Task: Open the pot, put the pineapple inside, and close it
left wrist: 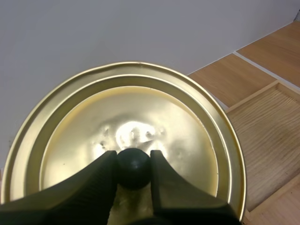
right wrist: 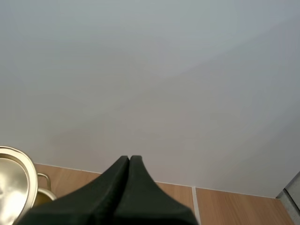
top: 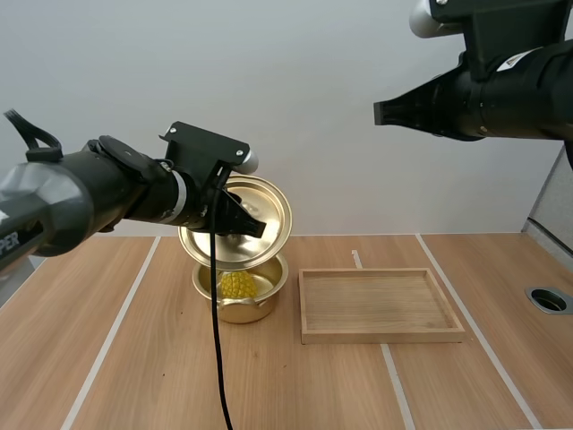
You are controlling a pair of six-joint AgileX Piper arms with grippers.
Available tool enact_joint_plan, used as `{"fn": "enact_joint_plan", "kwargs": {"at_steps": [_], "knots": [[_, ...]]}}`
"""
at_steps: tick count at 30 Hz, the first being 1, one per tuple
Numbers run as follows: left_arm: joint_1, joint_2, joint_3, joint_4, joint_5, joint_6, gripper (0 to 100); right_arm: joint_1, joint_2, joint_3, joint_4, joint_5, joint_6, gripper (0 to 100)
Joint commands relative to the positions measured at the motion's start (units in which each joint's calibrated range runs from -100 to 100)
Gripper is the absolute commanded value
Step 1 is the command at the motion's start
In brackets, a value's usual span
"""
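while the left hand (top: 243,220) hangs in the air over the left part of the counter (top: 152,376), it is clenched on the small black knob (left wrist: 133,168) of a gold lid (top: 269,202); its two black fingers (left wrist: 101,178) press the knob from either side, ribbed faces inward, with the round knob filling the gap between them; the lid is lifted off and tilted steeply, its shiny knob side turned back toward the arm that holds it; its lower edge hangs close over the back rim of the pot (top: 260,309), and from where i stand i cannot tell whether the two touch; the pot itself is gold, open, and stands on the counter just beside the left end of a shallow wooden tray (top: 383,336), with a narrow strip of counter between them; the pineapple (top: 237,285), small, yellow and knobbly, sits inside the pot, showing under the raised lid; the right hand (top: 380,113) is far up above the counter, higher than the lid and well apart from pot and wooden tray alike; its fingers lie pressed together into one dark wedge, grasping nothing, and the tip points across toward the left arm's side.
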Motion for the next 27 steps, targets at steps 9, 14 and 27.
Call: {"fn": "enact_joint_plan", "kwargs": {"at_steps": [9,14,27], "knots": [[-0.11,8.89,0.18,-2.63,-4.34,3.11,0,-0.27,-0.45,0.12,2.31,0.67,0.13,0],[-0.11,12.54,0.18,-6.26,-5.29,7.11,0,-0.27,-0.45,0.12,2.31,1.29,0.13,0],[-0.11,17.46,-0.07,-9.69,-6.32,11.29,0,-0.27,-0.45,0.12,2.21,1.3,0.13,0]]}}
